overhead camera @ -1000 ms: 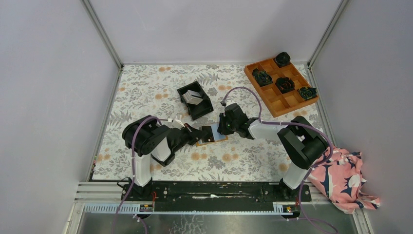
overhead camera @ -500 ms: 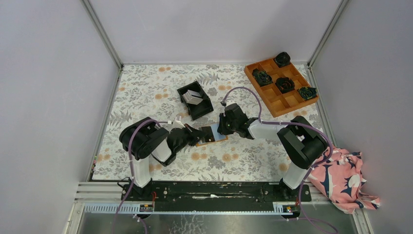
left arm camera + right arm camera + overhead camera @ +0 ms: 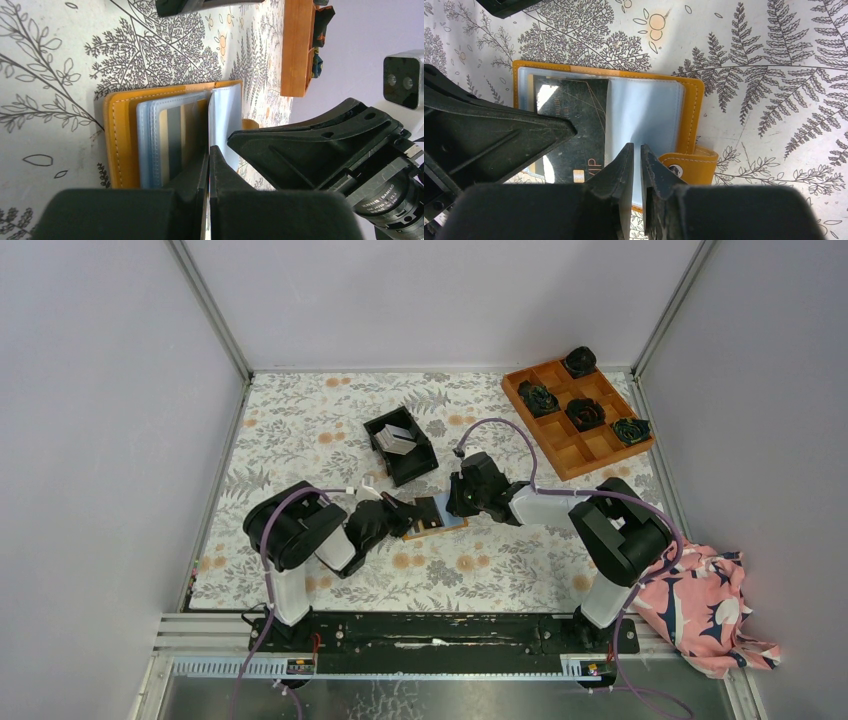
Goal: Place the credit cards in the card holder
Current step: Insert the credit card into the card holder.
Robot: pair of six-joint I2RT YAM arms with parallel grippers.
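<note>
The card holder [image 3: 448, 525] lies open on the floral cloth, orange outside [image 3: 694, 115] and light blue inside [image 3: 150, 135]. My left gripper [image 3: 408, 512] is shut on a dark card [image 3: 574, 110] marked VIP. The card lies over the holder's left page. In the left wrist view the card shows only edge-on between the pressed fingers [image 3: 209, 150]. My right gripper [image 3: 637, 146] hangs over the right blue page with a narrow gap between its jaws. Nothing shows in that gap. More credit cards [image 3: 397, 438] stand in the black bin [image 3: 418, 465].
An orange compartment tray [image 3: 572, 458] with dark rosettes sits at the back right. A pink patterned cloth [image 3: 700, 605] lies off the table's right edge. The holder's snap tab [image 3: 684, 167] sticks out just right of my right fingers. Walls enclose three sides.
The left arm's elbow has swung a little to the left, while its gripper stays at the holder with the card. The right arm has not moved.
</note>
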